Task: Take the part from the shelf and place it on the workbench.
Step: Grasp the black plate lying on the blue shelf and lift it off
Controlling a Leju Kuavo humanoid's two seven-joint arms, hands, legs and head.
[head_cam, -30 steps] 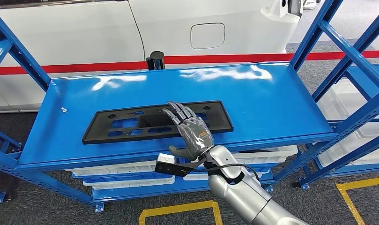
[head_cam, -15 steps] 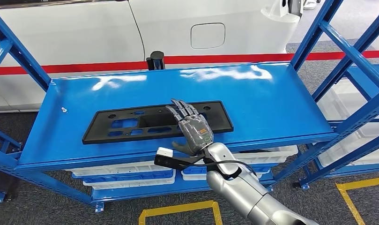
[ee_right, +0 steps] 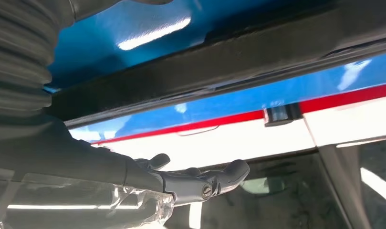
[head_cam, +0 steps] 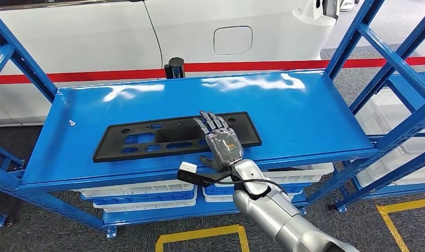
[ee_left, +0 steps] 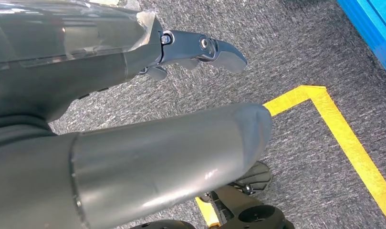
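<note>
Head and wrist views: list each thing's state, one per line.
Black part: flat on the blue shelf, not lifted.
Right hand: fingers spread over the part's right end, no grip.
Left hand: hanging over the floor, holding nothing.
White bins: stowed below.

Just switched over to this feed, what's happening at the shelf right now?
The right hand is stretched out over the right part of the black part, which lies flat on the blue shelf. Its fingers are spread above the part's top face with the thumb at the near edge; no grip is visible yet. The left hand hangs over the grey floor, holding nothing.
</note>
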